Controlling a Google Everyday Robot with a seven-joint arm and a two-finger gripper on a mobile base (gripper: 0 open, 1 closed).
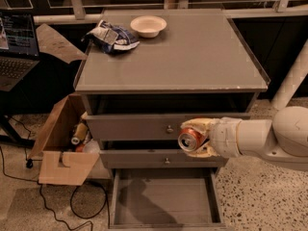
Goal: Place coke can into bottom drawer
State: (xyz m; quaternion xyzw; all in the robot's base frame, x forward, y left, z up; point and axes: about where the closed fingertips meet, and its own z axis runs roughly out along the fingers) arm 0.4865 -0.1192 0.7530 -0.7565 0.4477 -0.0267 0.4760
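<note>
Grey table (178,57): a flat-topped drawer unit seen from the front and above, its top edges square and overhanging the drawers.
Table top: a white bowl (148,26) and a blue-and-white chip bag (111,35) sit at the back left corner, just beside each other; the front edge lies well above the arm.
Gripper (195,138): reaches in from the right on a pale arm (260,138), in front of the drawer fronts, at the seam between the top drawer (130,127) and the middle drawer (139,159).
Fingers (198,124): clamped on the coke can, one above it and one below.
Coke can (189,139): held on its side in mid-air, silver top turned left and toward the viewer, just right of the top drawer's knob (169,128).
Bottom drawer (183,203): pulled out toward the viewer, its flat grey floor showing from wall to wall, a shadow across the left part; the can hangs above its right half, well apart from it.
Left side: a cardboard box (62,165) stands on the floor close to the table's left edge, cables (82,208) looping in front of it; a laptop (17,47) is farther left.
Right side: speckled floor (260,196) lies open under the arm.
</note>
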